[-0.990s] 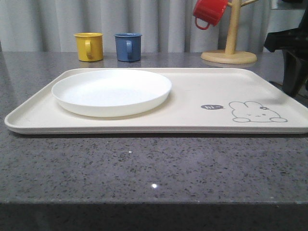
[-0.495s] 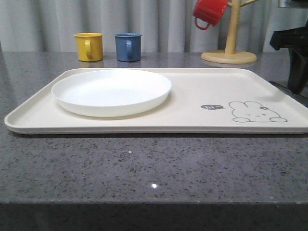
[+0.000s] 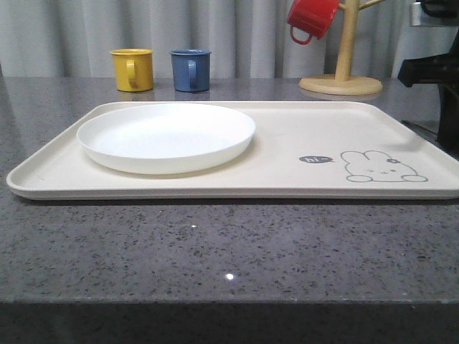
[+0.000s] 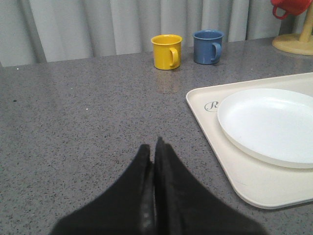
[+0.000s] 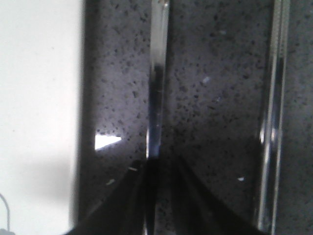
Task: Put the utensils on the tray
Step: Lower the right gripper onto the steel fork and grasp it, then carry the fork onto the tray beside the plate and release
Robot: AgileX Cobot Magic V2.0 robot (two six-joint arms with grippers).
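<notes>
The cream tray (image 3: 323, 129) with its rabbit drawing lies across the table, and the white plate (image 3: 166, 136) rests on its left half. Two long metal cutlery handles (image 5: 157, 73) lie on the grey table just off the tray's rim (image 5: 39, 98), the second one (image 5: 274, 122) further out. My right gripper (image 5: 161, 164) hangs low over the nearer handle, which runs in between the fingers close to one of them; a strip of table shows beside it, so the jaws stand slightly open. My left gripper (image 4: 154, 144) is shut and empty, over bare table left of the tray (image 4: 210, 105).
A yellow mug (image 3: 133, 69) and a blue mug (image 3: 191, 69) stand behind the tray. A wooden mug tree (image 3: 343, 79) with a red mug (image 3: 310, 18) stands at the back right. My right arm (image 3: 448, 107) is at the tray's right end.
In the front view my right arm has slid to the right, toward the frame's edge. The tray, plate and mugs have not moved.
</notes>
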